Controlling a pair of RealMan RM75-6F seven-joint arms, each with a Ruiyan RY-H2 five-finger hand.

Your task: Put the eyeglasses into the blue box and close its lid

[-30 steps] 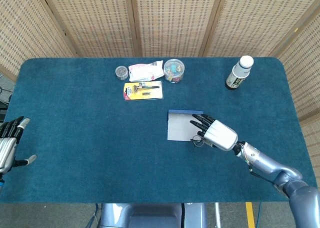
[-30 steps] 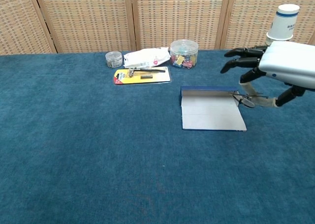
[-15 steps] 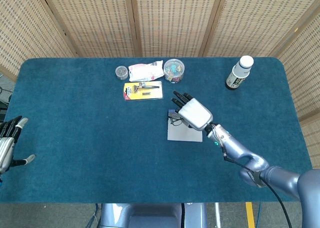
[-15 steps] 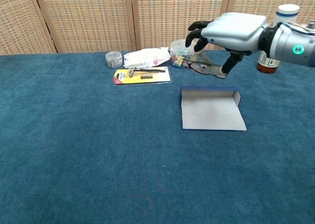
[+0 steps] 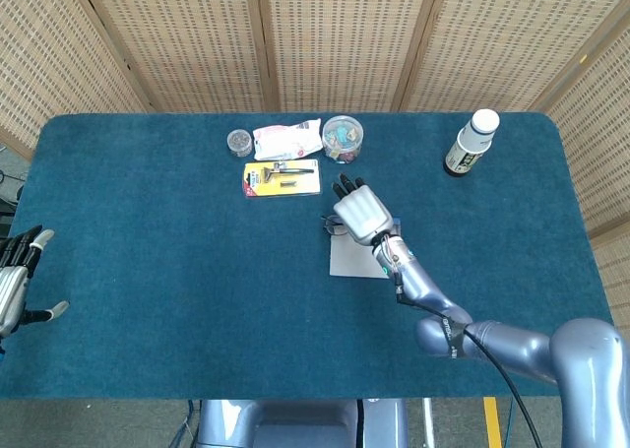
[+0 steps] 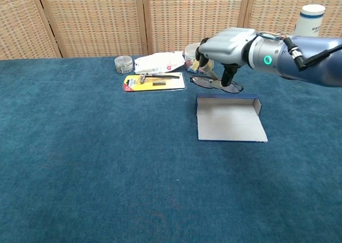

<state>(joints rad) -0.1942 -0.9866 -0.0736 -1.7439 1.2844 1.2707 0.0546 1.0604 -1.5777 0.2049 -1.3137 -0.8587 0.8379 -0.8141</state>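
My right hand (image 6: 227, 44) (image 5: 360, 212) holds the dark-framed eyeglasses (image 6: 215, 83) in the air, just above the back edge of the blue box (image 6: 230, 119). The glasses hang below the hand, lenses level. The box (image 5: 354, 256) lies open and flat at table centre, its pale grey inside facing up with nothing in it; in the head view the hand covers its far edge. My left hand (image 5: 18, 283) hovers at the far left edge of the table, fingers spread, holding nothing; it does not show in the chest view.
Along the back lie a small round tin (image 6: 123, 64), a white packet (image 6: 158, 62), a yellow blister card (image 6: 154, 81) and a clear jar of coloured clips (image 5: 342, 137). A white bottle (image 5: 471, 143) stands at the back right.
My right hand has swung left and toward the table's back with the eyeglasses, from the box's right side to over its back edge. The left hand has barely shifted.
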